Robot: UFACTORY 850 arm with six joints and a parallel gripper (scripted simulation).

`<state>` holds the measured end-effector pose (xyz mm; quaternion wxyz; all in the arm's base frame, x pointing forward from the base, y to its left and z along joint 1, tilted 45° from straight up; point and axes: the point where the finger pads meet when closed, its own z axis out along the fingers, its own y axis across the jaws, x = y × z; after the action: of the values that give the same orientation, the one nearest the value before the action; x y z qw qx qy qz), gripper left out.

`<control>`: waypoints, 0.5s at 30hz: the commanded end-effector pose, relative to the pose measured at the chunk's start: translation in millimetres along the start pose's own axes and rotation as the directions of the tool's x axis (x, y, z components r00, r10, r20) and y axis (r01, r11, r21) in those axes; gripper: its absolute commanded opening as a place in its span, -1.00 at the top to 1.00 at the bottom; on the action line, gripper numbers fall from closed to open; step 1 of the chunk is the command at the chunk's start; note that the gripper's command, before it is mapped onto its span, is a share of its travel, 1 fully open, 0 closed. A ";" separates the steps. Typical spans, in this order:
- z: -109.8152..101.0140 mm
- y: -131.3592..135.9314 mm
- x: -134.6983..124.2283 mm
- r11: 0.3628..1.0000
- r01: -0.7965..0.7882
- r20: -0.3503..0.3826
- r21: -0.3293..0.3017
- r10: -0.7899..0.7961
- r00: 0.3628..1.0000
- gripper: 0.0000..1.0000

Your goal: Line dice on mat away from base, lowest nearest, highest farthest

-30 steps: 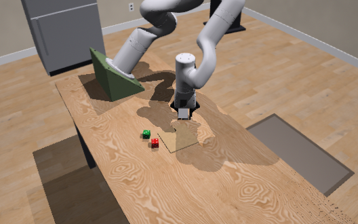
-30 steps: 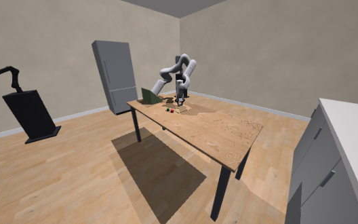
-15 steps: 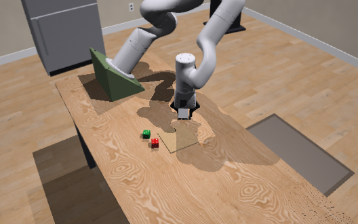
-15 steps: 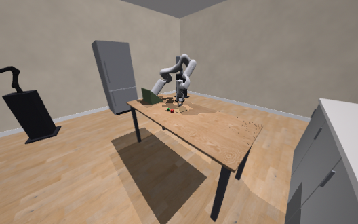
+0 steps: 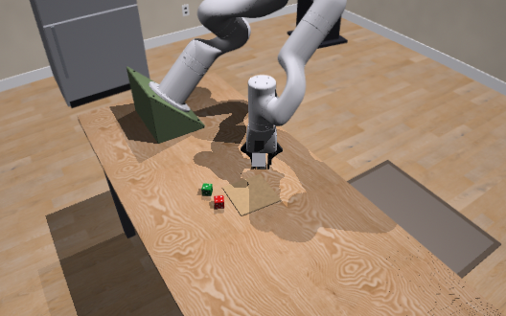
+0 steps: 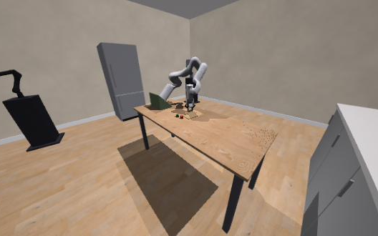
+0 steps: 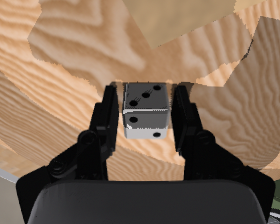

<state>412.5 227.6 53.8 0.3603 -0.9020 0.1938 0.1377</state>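
Note:
A white die stands between the two fingers with a small gap on each side; the face at its top in the wrist view shows three pips and the face below it two. My gripper is open around it, low over the table behind the mat, and hides this die in the top view. The tan mat lies flat. A green die and a red die stand on the table left of the mat, apart; their pips are too small to read surely.
The arm's base stands on a green wedge at the far end of the wooden table. The arm's shadow falls across part of the mat. A fridge stands beyond the table.

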 end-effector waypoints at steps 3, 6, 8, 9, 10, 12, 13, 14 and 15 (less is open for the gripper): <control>-0.5 -0.4 0.5 1.000 0.000 -0.001 0.001 0.000 1.000 0.05; -0.5 -0.4 0.5 1.000 0.000 -0.001 0.001 0.000 1.000 0.47; -0.5 -0.4 0.5 1.000 0.000 -0.001 0.001 0.000 1.000 0.47; -0.5 -0.4 0.5 1.000 0.000 -0.001 0.001 0.000 1.000 0.47; -0.5 -0.4 0.5 1.000 0.000 -0.001 0.001 0.000 1.000 0.47; -0.5 -0.4 0.5 1.000 0.000 -0.001 0.001 0.000 1.000 0.47; -0.5 -0.4 0.5 1.000 0.000 -0.001 0.001 0.000 1.000 0.47; -0.5 -0.4 0.5 1.000 0.000 -0.001 0.001 0.000 1.000 0.47; -0.5 -0.4 0.5 1.000 0.000 -0.001 0.001 0.000 1.000 0.47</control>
<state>412.5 227.6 53.8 0.3603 -0.9021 0.1938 0.1377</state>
